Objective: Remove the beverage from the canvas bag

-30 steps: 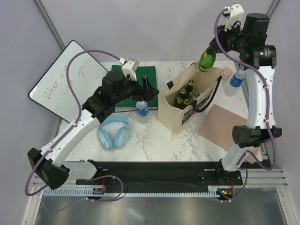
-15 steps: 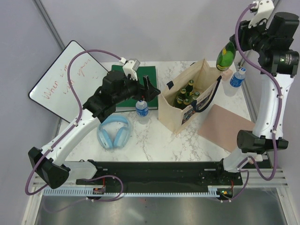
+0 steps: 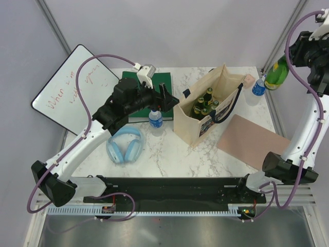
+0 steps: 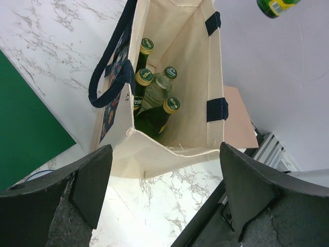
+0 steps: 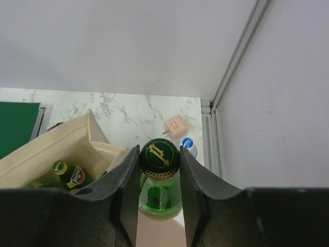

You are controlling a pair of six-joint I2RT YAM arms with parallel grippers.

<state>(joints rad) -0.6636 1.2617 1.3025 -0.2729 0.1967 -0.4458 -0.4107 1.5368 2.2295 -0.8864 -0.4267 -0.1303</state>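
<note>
- My right end effector [image 5: 160, 155] was clamped on the neck of the green bottle [image 5: 159, 198], one finger on each side just under the gold-printed cap.
- The green bottle hung in my grip, lifted fully out of the canvas bag [image 3: 187, 126]. It was high over the far right corner of the worktop [image 3: 169, 154], to the right of the bag and touching nothing else.
- My left end effector [image 4: 165, 149] had its fingers spread wide apart and held nothing. It hovered just left of the bag, pointing towards the bag's open mouth.
- The canvas bag stood upright near the middle of the worktop with its top open. Its dark strap handles drooped over the sides, and the printed panel was on its near right face.
- Four capped bottles [image 4: 154, 87] stood together inside the bag, against the wall on the printed side.
- A small water bottle [image 3: 156, 119] stood on the worktop below my left end effector, beside a green board [image 3: 165, 80].
- Blue headphones [image 3: 125, 144] lay near the front left, and a whiteboard [image 3: 72, 85] leaned off the left edge.
- A second water bottle [image 3: 258, 86] and a peach plug adapter [image 3: 249, 79] sat at the far right corner, with a pinkish sheet [image 3: 252, 140] lying nearer to me.
</note>
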